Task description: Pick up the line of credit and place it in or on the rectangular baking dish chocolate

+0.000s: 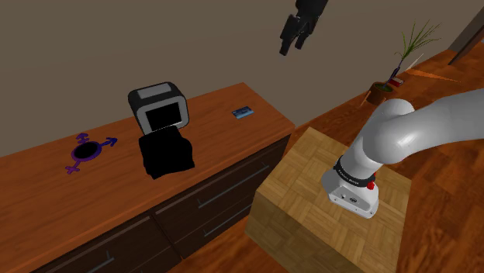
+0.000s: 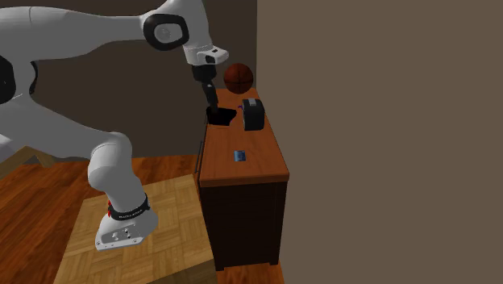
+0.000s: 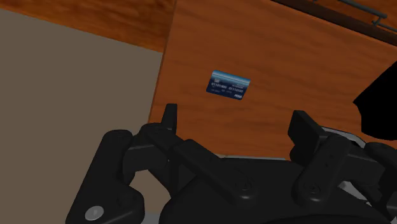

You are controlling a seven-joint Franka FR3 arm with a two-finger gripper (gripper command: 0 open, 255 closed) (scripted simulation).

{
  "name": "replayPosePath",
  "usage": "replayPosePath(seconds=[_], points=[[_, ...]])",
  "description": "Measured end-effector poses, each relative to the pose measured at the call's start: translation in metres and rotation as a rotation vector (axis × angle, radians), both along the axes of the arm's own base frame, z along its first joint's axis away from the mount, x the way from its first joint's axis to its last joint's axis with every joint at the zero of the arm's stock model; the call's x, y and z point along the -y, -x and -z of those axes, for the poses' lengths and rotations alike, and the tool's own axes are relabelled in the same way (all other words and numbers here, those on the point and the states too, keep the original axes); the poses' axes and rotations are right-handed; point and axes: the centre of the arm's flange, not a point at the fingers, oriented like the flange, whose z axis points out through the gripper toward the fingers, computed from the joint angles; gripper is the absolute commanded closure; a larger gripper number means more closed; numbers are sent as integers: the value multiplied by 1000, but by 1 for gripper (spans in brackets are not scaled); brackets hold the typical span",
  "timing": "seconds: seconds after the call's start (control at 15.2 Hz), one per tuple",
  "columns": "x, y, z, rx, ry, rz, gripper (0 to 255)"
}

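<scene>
The card (image 1: 243,112) is small and blue and lies flat on the wooden dresser top (image 1: 217,139), near one end. In the second exterior view the card (image 2: 239,155) sits mid-top, and in the wrist view the card (image 3: 228,84) lies just beyond my fingers. The baking dish (image 1: 165,155) is drawn as a black rectangular shape near the dresser's front edge; it also shows as the dish (image 2: 221,115) and the dish (image 3: 378,105). My gripper (image 1: 288,48) hangs high above the dresser, open and holding nothing; it also shows as the gripper (image 2: 211,98) and the gripper (image 3: 235,124).
A grey boxy appliance (image 1: 160,107) with a black front stands right behind the dish. A purple symbol-shaped object (image 1: 87,149) lies toward the shoulder view's left. A brown ball (image 2: 238,77) sits at the dresser's far end. A potted plant (image 1: 403,58) stands on the floor beyond the wooden stand (image 1: 310,202).
</scene>
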Motion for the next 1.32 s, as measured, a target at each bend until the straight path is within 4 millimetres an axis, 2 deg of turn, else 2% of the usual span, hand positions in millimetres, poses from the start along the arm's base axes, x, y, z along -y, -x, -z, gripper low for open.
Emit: replayPosePath(seconds=[0.13,0.46,1.06,1.32], points=[[3,-1,5,8,-6,-26,0],[20,-12,65,96,-58,-305,0],[38,-66,177,280,-160,-866,0],[25,-94,225,361,-204,-1116,0]])
